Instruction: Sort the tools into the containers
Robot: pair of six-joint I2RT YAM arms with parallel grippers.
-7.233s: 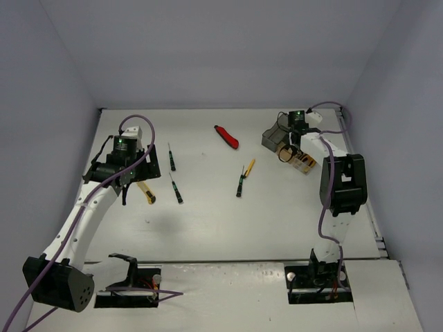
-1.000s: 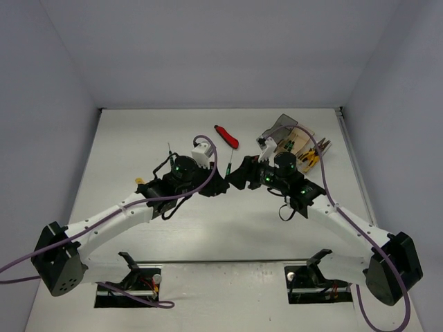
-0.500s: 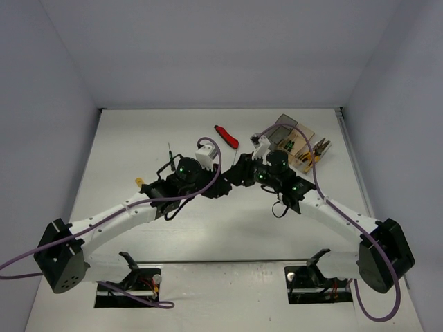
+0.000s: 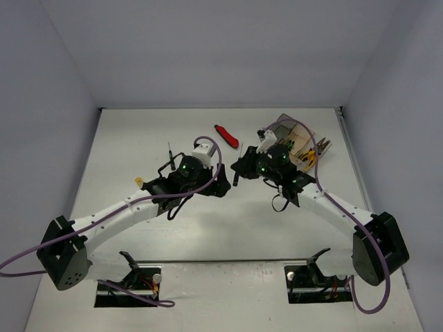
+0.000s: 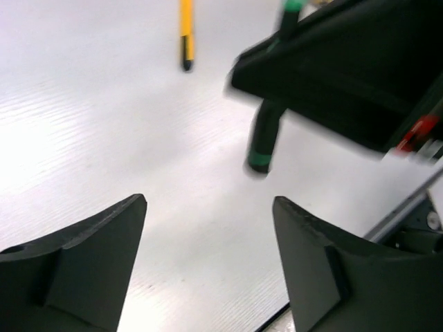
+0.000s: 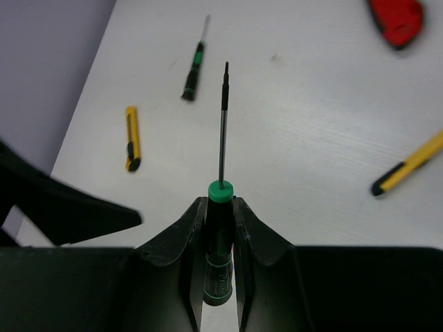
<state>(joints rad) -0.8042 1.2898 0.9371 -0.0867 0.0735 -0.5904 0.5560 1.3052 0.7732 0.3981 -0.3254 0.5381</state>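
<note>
1. The right jaws were clamped on the handle of a thin black screwdriver (image 6: 220, 191), just below its green collar. They held it in the air over the middle of the bench (image 4: 138, 131), with the long shaft pointing out ahead. The contact looked narrow, so a quick swing could have let the tool pivot or slide out.
2. The left jaws stood apart and empty, very near the handle's lower end. Had either arm moved off across the other, a finger could have struck the handle and knocked it loose.
3. The containers (image 4: 285, 123) sat at the far right of the bench, close together. The projecting shaft could have caught a rim or the pliers (image 4: 311, 155) lying there, tipping a bin or leaving the tool propped half out. Which bin held what was too small to tell, so a wrong drop was possible.
4. Another screwdriver (image 6: 193, 69), a yellow utility knife (image 6: 131, 138) and a red utility knife (image 6: 396, 14) lay loose on the bench. A low pass could have scattered them.
</note>
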